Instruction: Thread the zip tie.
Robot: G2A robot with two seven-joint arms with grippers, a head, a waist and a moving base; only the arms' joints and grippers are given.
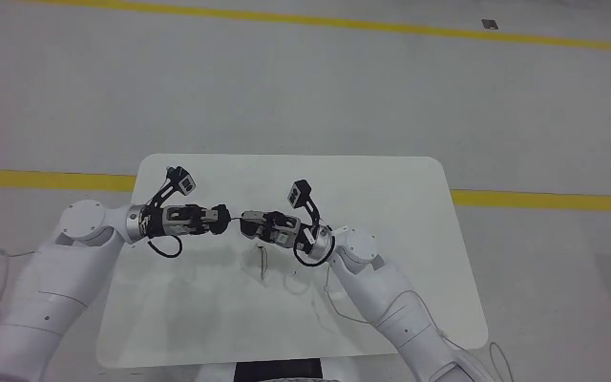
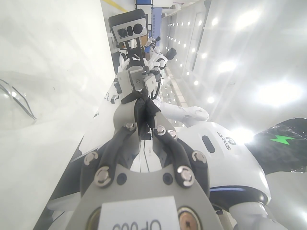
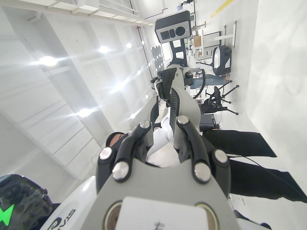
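Table (image 1: pixel 401 191): white, rounded corners; both arms meet over it, a bit left of ctr.
L arm (image 1: pixel 115 222): in from the left side, forearm roughly level, pointing at the R arm.
L wrist cam (image 1: pixel 179 178): black box on a bracket, on the far side of the L wrist.
L gripper (image 1: pixel 222 218): fingers (image 2: pixel 124 120) narrow and nearly parallel, pinched on the left end of the tie. In L wrist view the gap btwn them is dark, and the tie is too thin to pick out there.
Zip tie (image 1: pixel 236 221): thin dark strip above the table top, roughly level. It spans the short gap btwn the two gripper tips.
R gripper (image 1: pixel 249 221): nose to nose w/ L gripper, just beside it. Black fingertips (image 2: pixel 147 101) slightly apart, at the right end of the tie.
R wrist cam (image 1: pixel 301 194): same black box on a bracket, far side of the R wrist.
Clear plastic (image 2: pixel 18 101): flat on the table near the grippers, thin black strips in it; can't tell if they are more ties.
Cable (image 1: pixel 334 291): thin, on the table alongside the R forearm.
Floor stripe (image 1: pixel 535 199): yellow, showing on both sides of the table.
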